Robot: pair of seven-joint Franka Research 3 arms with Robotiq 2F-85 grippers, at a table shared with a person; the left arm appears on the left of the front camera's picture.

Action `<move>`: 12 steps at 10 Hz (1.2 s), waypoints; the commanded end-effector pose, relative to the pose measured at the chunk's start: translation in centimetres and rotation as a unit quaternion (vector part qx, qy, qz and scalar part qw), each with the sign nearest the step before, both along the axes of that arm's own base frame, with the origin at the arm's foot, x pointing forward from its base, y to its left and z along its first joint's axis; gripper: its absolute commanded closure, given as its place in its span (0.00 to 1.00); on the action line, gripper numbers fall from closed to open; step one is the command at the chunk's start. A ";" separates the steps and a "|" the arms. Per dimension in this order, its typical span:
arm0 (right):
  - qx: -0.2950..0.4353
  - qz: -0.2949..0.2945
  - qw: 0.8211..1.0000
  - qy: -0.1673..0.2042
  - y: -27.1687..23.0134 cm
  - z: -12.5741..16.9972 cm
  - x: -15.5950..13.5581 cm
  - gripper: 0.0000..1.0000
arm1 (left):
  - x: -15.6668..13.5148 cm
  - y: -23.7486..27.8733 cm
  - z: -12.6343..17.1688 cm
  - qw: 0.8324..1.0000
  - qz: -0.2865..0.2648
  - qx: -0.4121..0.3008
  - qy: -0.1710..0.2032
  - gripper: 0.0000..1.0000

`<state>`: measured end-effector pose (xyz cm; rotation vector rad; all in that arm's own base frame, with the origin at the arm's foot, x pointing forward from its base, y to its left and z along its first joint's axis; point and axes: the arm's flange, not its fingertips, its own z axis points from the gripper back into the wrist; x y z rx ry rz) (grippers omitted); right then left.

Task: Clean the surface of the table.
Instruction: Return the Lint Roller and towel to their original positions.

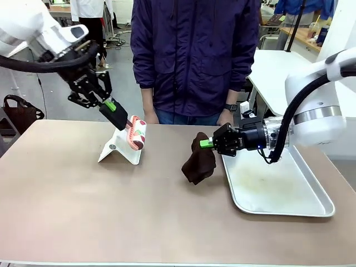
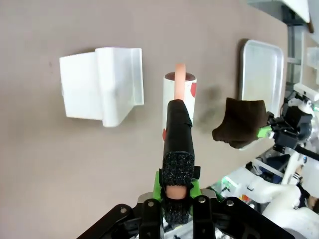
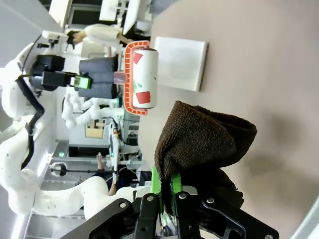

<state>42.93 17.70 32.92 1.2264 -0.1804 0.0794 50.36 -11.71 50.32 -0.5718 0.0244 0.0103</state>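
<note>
Two sets of fingers grip: left a lint roller, right a brown cloth.

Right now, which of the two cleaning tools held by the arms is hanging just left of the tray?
The brown cloth, pinched by the right gripper, hangs just left of the tray's far-left corner. The lint roller, held by the left gripper, is by the white stand.

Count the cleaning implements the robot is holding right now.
2: a lint roller in the left tool, lifted beside its white holder; a brown cloth in the right tool, left of the metal tray.
</note>
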 end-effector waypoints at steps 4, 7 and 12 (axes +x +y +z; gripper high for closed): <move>-0.012 -0.013 1.000 -0.001 -0.1 -0.4 0.2 0.91 | 0.6 -1.0 -0.6 1.000 0.002 0.010 -0.002 0.78; -0.021 -0.018 1.000 0.001 -0.2 -0.8 0.2 0.91 | 1.0 -1.3 -1.2 1.000 0.000 0.011 0.003 0.78; -0.043 -0.067 0.997 0.009 2.3 -2.3 3.3 0.91 | 3.3 -1.2 -3.8 0.999 0.019 0.047 0.018 0.78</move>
